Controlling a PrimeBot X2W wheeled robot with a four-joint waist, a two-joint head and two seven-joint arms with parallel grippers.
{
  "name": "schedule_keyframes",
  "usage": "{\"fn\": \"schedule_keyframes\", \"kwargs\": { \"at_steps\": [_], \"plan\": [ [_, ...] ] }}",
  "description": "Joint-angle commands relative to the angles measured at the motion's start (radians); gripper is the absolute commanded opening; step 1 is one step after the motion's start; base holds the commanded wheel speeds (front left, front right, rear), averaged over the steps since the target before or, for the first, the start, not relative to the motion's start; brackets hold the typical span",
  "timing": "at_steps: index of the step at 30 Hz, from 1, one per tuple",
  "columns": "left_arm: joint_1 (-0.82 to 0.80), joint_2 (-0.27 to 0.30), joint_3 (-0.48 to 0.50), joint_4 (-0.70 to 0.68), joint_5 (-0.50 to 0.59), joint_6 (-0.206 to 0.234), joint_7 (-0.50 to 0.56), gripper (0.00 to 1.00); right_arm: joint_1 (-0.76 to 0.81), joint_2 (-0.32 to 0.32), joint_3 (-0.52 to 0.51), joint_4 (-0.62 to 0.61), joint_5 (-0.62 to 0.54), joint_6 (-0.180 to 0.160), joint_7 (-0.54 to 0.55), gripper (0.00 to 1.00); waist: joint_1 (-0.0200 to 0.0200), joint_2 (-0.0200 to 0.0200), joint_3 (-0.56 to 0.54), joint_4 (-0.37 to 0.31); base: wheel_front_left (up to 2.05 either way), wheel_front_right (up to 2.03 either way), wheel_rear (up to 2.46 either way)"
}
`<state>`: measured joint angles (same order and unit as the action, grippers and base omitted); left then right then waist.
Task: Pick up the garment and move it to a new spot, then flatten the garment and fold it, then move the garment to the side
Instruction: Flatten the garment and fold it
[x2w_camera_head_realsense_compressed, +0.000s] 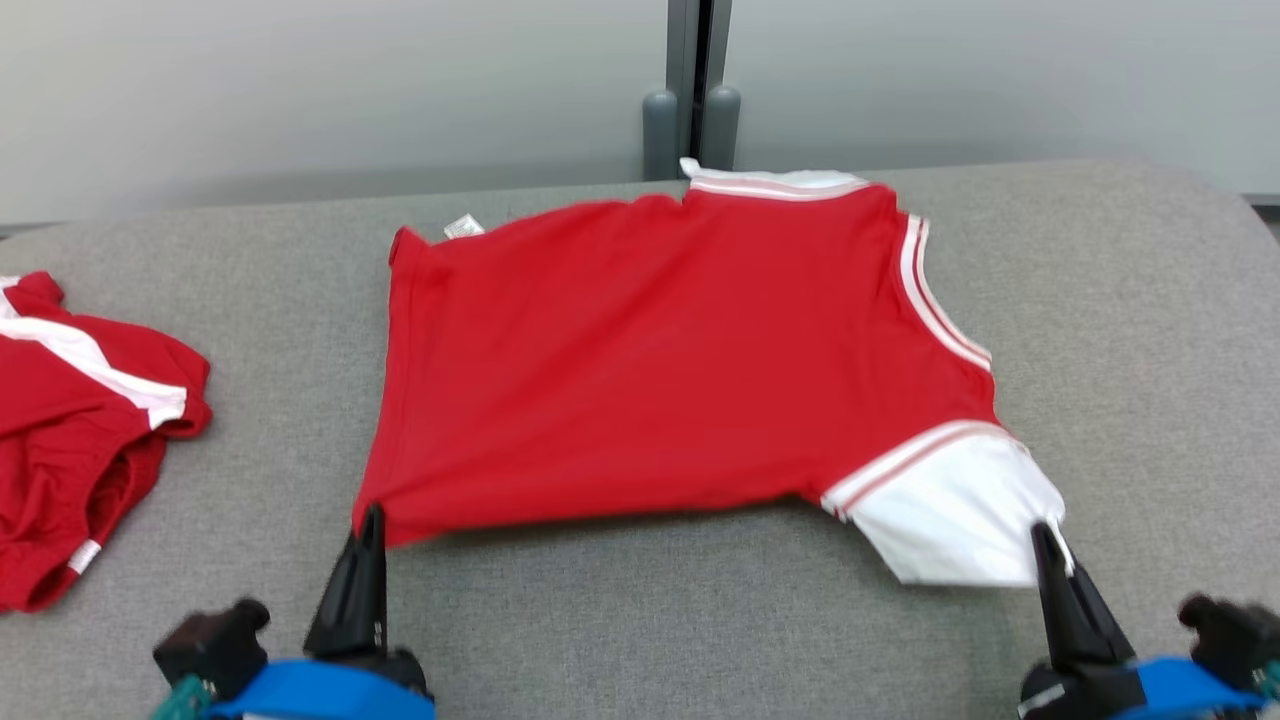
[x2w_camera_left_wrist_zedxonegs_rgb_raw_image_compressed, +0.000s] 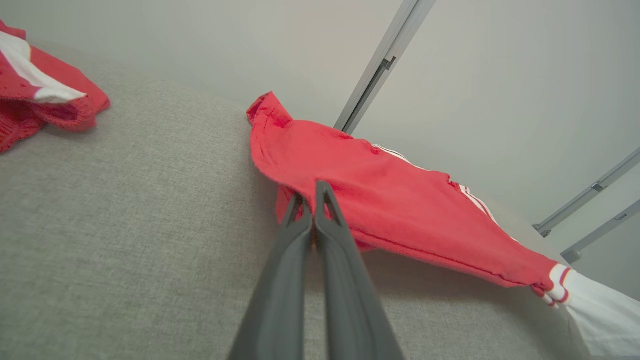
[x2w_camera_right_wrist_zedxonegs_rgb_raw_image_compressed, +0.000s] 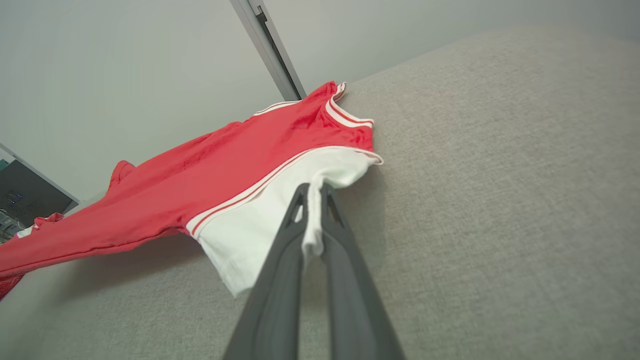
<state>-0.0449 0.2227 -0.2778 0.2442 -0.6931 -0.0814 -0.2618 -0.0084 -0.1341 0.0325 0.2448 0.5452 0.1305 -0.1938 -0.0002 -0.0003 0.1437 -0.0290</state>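
The garment (x2w_camera_head_realsense_compressed: 660, 360) is a red shirt with white sleeves and striped trim, stretched wide over the grey padded table (x2w_camera_head_realsense_compressed: 640, 620). Its near edge is lifted off the surface and casts a shadow below. My left gripper (x2w_camera_head_realsense_compressed: 372, 520) is shut on the red hem corner (x2w_camera_left_wrist_zedxonegs_rgb_raw_image_compressed: 300, 187) at the lower left. My right gripper (x2w_camera_head_realsense_compressed: 1045, 535) is shut on the white sleeve (x2w_camera_right_wrist_zedxonegs_rgb_raw_image_compressed: 280, 210) at the lower right, with white cloth pinched between the fingers (x2w_camera_right_wrist_zedxonegs_rgb_raw_image_compressed: 332, 240). In the left wrist view the garment (x2w_camera_left_wrist_zedxonegs_rgb_raw_image_compressed: 400, 210) hangs taut toward the white sleeve.
A second red and white garment (x2w_camera_head_realsense_compressed: 70, 430) lies crumpled at the table's left edge, also seen as a red heap (x2w_camera_left_wrist_zedxonegs_rgb_raw_image_compressed: 40, 100) in the left wrist view. A grey wall with a vertical post (x2w_camera_head_realsense_compressed: 695, 90) stands behind the table. Bare grey surface lies to the right.
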Motion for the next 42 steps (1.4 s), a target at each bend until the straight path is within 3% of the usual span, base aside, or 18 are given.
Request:
{"fn": "schedule_keyframes", "kwargs": {
  "at_steps": [1,10,16,36,42],
  "plan": [
    [0.019,-0.002,0.006,-0.008,0.012,0.0,-0.004,0.0,0.033,0.004,-0.012,-0.024,-0.004,0.0,0.01,0.0,0.0002,0.0003,-0.012,-0.006,0.0,0.0,0.0],
    [0.187,-0.014,0.058,-0.057,0.052,0.01,-0.004,0.0,0.301,0.068,-0.064,-0.3,-0.032,0.0,0.174,0.0,0.0002,0.0003,-0.048,-0.007,0.0,0.0,0.0],
    [0.224,-0.01,0.044,-0.073,0.068,0.018,0.001,0.0,0.358,0.082,-0.1,-0.369,-0.042,0.0,0.217,0.0,0.0002,0.0003,-0.042,-0.002,0.0,0.0,0.0],
    [0.134,-0.005,0.009,-0.048,0.084,0.022,0.031,0.0,0.16,0.083,-0.096,-0.287,-0.067,0.0,0.236,0.0,0.0002,0.0003,-0.009,0.01,0.0,0.0,0.0],
    [0.11,-0.002,0.0,-0.036,0.085,0.018,0.034,0.0,0.045,0.051,-0.093,-0.218,-0.086,0.0,0.262,0.0,0.0002,0.0003,-0.008,0.014,0.0,0.0,0.0]
  ]
}}
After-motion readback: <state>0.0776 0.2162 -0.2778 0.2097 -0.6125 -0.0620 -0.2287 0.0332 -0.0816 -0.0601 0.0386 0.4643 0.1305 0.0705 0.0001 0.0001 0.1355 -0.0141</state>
